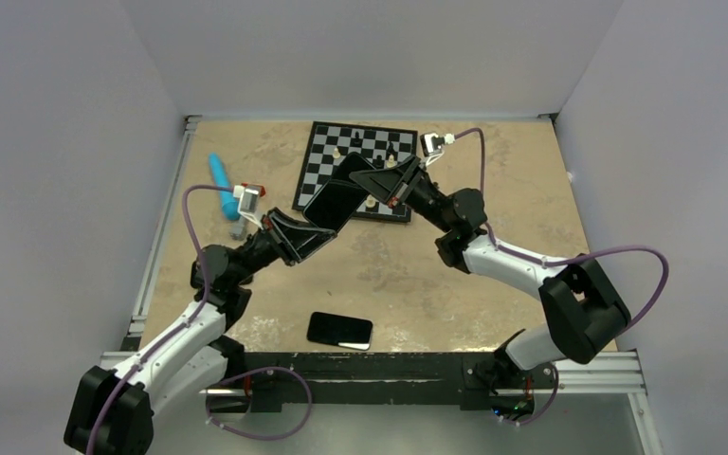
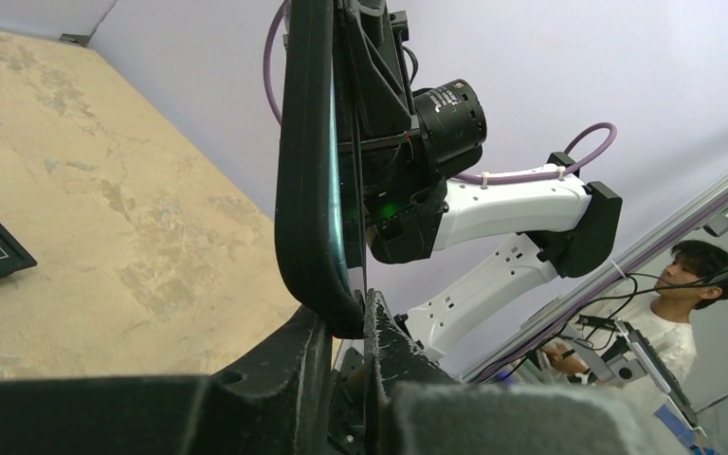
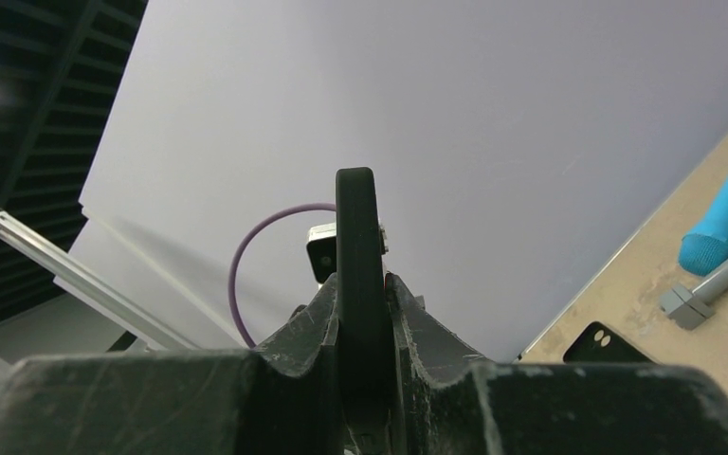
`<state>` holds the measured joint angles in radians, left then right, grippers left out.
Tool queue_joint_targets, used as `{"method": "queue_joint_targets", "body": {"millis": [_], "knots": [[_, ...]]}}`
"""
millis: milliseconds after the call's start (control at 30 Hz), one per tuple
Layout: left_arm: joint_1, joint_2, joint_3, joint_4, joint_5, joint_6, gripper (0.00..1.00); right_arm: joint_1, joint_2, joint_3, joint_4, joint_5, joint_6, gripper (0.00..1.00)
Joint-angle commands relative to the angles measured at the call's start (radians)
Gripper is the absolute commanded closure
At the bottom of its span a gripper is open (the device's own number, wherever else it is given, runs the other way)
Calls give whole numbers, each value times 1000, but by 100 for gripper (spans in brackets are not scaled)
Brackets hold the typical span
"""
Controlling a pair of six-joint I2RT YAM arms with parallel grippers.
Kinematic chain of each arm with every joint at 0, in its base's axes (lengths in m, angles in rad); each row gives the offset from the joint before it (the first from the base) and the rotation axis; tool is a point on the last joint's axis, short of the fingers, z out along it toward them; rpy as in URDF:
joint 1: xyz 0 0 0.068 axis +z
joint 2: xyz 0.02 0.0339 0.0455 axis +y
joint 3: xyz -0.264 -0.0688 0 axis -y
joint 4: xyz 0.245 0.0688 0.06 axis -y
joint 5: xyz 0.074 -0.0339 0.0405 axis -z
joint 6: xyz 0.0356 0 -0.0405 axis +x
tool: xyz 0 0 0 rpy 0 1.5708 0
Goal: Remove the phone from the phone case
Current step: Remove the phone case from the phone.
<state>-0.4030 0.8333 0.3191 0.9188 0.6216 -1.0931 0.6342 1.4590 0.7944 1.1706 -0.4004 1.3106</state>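
A black phone in its case (image 1: 335, 202) hangs tilted in the air over the near edge of a chessboard, held between both grippers. My left gripper (image 1: 318, 229) is shut on its lower corner; in the left wrist view (image 2: 365, 313) the jaws pinch a thin edge beside the thick black rim (image 2: 303, 171). My right gripper (image 1: 362, 176) is shut on its upper edge; in the right wrist view (image 3: 362, 294) the black rim (image 3: 358, 227) stands edge-on between the fingers. I cannot tell whether phone and case have parted.
A second black phone-shaped slab (image 1: 339, 330) lies flat near the table's front edge; another, by the grey bar, shows two small holes in the right wrist view (image 3: 607, 346). The chessboard (image 1: 322, 161) carries several pieces. A blue cylinder (image 1: 220, 185) and a grey bar (image 1: 236, 227) lie at the left.
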Motion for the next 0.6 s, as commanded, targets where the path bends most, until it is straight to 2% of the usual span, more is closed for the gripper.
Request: {"method": "queue_joint_targets", "body": {"millis": [0,100,167,300,433,567], "knots": [[-5,33,38,65,24,42,91,7,-46,9,89,49,67,100],[-5,53,33,112,46,63,99,7,-35,17,88,42,114,100],[-5,59,27,129,60,107,100,7,-17,25,80,19,178,100],[-7,28,33,23,79,294,100,6,36,43,101,-49,343,100],[-8,-16,29,-83,2,495,100,7,50,50,106,-100,438,100],[-8,12,18,-4,-55,530,100,7,51,58,89,-121,475,100]]}}
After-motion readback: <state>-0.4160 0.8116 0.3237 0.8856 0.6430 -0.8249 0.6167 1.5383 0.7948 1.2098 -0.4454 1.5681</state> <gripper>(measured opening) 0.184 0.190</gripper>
